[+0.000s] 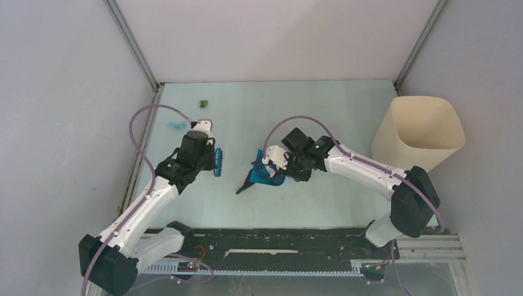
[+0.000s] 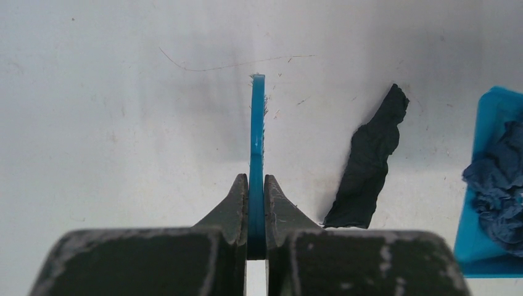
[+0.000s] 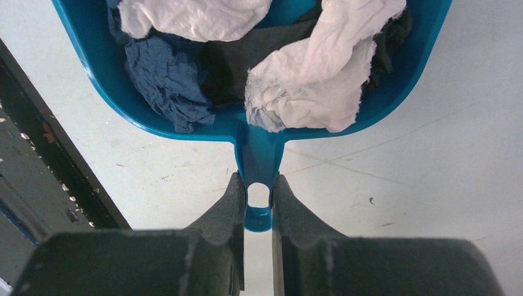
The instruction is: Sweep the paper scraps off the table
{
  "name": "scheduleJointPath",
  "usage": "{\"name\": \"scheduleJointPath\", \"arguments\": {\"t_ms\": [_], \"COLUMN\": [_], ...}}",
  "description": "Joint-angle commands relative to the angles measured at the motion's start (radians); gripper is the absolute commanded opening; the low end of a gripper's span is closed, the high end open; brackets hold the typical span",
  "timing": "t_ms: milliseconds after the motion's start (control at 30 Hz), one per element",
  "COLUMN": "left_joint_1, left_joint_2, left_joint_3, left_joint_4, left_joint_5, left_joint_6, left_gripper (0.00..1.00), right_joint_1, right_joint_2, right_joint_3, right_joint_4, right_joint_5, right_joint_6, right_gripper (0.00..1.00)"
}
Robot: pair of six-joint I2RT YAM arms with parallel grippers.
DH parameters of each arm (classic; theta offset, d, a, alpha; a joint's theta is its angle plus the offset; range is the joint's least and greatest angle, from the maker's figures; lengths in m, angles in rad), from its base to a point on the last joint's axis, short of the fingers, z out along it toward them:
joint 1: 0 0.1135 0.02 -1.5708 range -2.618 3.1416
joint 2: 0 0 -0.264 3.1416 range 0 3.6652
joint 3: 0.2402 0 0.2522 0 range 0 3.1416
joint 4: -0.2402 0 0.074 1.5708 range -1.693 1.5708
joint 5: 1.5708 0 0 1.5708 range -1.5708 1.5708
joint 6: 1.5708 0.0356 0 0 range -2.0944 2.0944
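Observation:
My left gripper [image 1: 210, 159] [image 2: 256, 184] is shut on a small blue hand brush [image 1: 218, 163] [image 2: 256, 123], which I see edge-on in the left wrist view. A long dark navy paper scrap [image 1: 245, 185] [image 2: 370, 163] lies on the pale green table [image 1: 321, 111], between the brush and the blue dustpan [image 1: 268, 175] [image 2: 490, 117]. My right gripper [image 1: 282, 166] [image 3: 258, 188] is shut on the dustpan's handle [image 3: 259, 154]. The pan holds white scraps [image 3: 308, 80], a blue wad [image 3: 166, 74] and dark scraps [image 3: 228, 61]. A green scrap [image 1: 201, 103] and a light cyan scrap [image 1: 177, 126] lie at the far left.
A tall cream bin [image 1: 419, 132] stands at the table's right side. Metal rails [image 1: 132, 179] run along the left edge, and a black rail with cabling [image 1: 271, 237] along the near edge. Grey walls close in the left, right and far sides.

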Motion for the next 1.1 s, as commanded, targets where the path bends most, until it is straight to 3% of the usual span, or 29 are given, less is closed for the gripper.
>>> {"name": "scheduleJointPath", "arguments": {"t_ms": [0,400,1067], "left_joint_1": [0.009,0.009,0.009], "left_joint_2": [-0.017,0.015,0.038], "left_joint_3": [-0.002,0.002,0.017], "left_joint_4": [0.040,0.042,0.034], "left_joint_5": [0.013,0.029,0.103], "left_joint_6": [0.021,0.022,0.020], "left_gripper": [0.00,0.00,0.00], "right_joint_1": [-0.045,-0.278,-0.854], "right_joint_2": [-0.077,-0.152,-0.347], "right_joint_3": [0.080,0.388,0.552], "right_joint_4": [-0.059,-0.322,-0.592], "right_joint_5": [-0.026,-0.059,-0.111], "right_joint_6": [-0.002,-0.081,-0.235], "right_gripper": [0.07,0.07,0.07]}}
